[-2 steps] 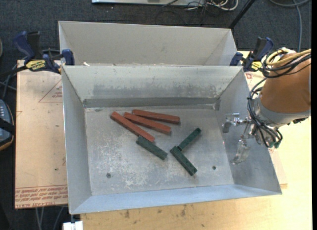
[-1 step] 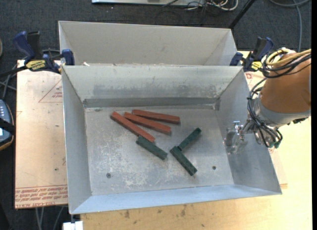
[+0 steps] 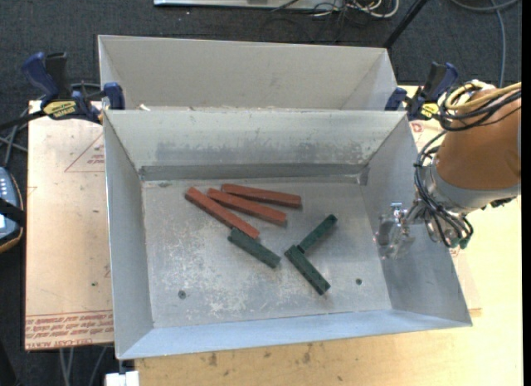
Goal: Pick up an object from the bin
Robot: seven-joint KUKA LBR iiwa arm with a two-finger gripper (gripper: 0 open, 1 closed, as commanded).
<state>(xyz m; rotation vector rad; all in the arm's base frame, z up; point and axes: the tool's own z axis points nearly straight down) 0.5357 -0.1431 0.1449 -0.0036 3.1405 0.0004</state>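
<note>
I see the grey bin (image 3: 207,293), three red-brown bars (image 3: 247,207) far middle on its floor, three dark green bars (image 3: 307,268) nearer, right of them

You look steeply down on the grey bin (image 3: 249,139) from above its near side, close enough that it fills mid-frame, with the arm (image 3: 477,152) entering at right.

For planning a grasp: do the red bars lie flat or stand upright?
Flat: all three red bars lie lengthwise on the bin floor.
</note>
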